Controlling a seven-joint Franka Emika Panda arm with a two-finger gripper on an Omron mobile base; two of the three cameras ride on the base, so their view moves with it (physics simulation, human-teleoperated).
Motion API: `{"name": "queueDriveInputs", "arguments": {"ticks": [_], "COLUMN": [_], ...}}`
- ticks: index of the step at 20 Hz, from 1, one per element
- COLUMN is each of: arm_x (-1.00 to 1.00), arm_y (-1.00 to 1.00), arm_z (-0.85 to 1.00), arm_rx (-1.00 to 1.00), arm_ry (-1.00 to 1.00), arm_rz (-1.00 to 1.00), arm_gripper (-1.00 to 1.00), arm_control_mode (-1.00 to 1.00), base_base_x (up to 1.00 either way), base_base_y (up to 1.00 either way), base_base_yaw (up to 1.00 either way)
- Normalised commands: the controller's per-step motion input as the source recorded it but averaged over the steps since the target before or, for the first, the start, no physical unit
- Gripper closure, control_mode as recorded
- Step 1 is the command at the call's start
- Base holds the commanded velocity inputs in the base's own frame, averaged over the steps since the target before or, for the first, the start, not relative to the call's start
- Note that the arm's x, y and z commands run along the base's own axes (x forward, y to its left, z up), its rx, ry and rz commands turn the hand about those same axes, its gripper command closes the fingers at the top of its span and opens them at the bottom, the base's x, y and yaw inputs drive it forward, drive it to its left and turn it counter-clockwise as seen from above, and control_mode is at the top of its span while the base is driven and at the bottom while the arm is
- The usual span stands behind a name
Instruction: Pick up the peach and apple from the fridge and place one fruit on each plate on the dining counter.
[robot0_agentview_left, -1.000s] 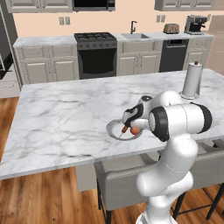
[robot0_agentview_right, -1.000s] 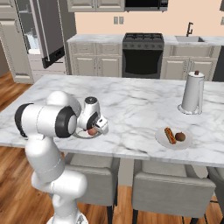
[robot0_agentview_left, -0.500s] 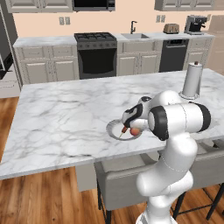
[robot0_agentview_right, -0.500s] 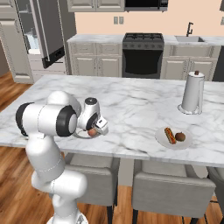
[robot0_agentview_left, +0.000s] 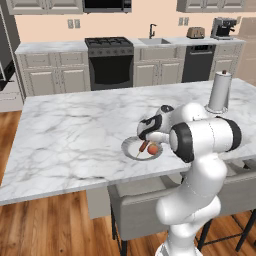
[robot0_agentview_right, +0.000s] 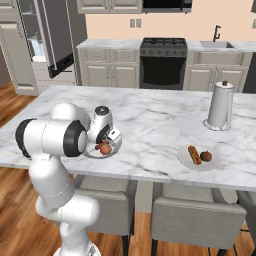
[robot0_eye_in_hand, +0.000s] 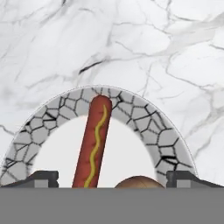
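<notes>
The peach (robot0_agentview_left: 153, 149) lies on the near plate (robot0_agentview_left: 131, 146) on the dining counter (robot0_agentview_left: 65, 135), beside a hot dog (robot0_agentview_left: 142, 146). My gripper (robot0_agentview_left: 149, 140) hovers just above that plate, open, with its fingers apart on either side of the fruit. In the hand view the fingertips (robot0_eye_in_hand: 41, 177) stand wide apart, with the peach (robot0_eye_in_hand: 139, 181) and hot dog (robot0_eye_in_hand: 94, 140) on the crackle-rimmed plate (robot0_eye_in_hand: 131, 105) below them. The right base view shows the gripper (robot0_agentview_right: 107, 142) over the peach (robot0_agentview_right: 105, 149). The apple (robot0_agentview_right: 206, 156) sits on the other plate (robot0_agentview_right: 198, 165), next to a second hot dog (robot0_agentview_right: 193, 154).
A paper towel roll (robot0_agentview_right: 220, 106) stands on the counter behind the apple's plate. The fridge (robot0_agentview_right: 55, 35) stands with its door open at the far left. Grey stools (robot0_agentview_right: 190, 220) line the counter's near edge. Stove and cabinets run along the back wall.
The jaws have spread wide and let go of the peach, which now rests on the near plate. The arm has barely moved.
</notes>
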Motion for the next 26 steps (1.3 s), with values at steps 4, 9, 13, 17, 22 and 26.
{"name": "queueDriveInputs", "arguments": {"ticks": [4,9,13,17,22,26], "arm_x": [-0.75,-1.0,-1.0,-1.0,-1.0,-1.0], "arm_y": [0.0,0.0,0.0,0.0,0.0,0.0], "arm_z": [0.81,0.84,1.0,0.91,0.12,-0.01], "arm_rx": [0.02,-0.06,-0.15,-0.18,-0.15,-0.04], "arm_ry": [-0.21,-0.07,0.09,0.14,0.17,0.08], "arm_rz": [0.07,0.15,0.1,0.06,0.05,0.05], "arm_gripper": [-1.0,-1.0,-1.0,-1.0,-1.0,-1.0], "arm_control_mode": [-1.0,-1.0,-1.0,-1.0,-1.0,-1.0], "base_base_x": [0.0,0.0,0.0,0.0,0.0,0.0], "base_base_y": [0.0,0.0,0.0,0.0,0.0,0.0], "base_base_yaw": [0.0,0.0,0.0,0.0,0.0,0.0]}}
